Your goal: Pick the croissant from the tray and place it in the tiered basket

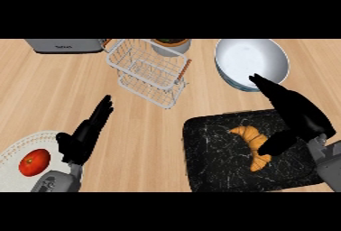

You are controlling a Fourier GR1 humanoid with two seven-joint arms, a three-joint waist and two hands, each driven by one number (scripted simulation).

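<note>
Golden curved croissant (pixel 251 140) on black marbled tray (pixel 213 167), at 9 o'clock of right hand (pixel 297 113), fingers straight, thumb touching it, left hand (pixel 85 135) relaxed open

Each robot hand is matte black with slim tapering fingers and a thick thumb: left robot hand (pixel 83 135), right robot hand (pixel 296 115). Grey boxy forearms (pixel 57 182) show behind the wrists.

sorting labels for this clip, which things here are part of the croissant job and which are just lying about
Part of the job:
croissant
black tray
tiered basket
right hand

Lying about:
tomato on a white plate
grey bowl
toaster
left hand, resting open
</note>
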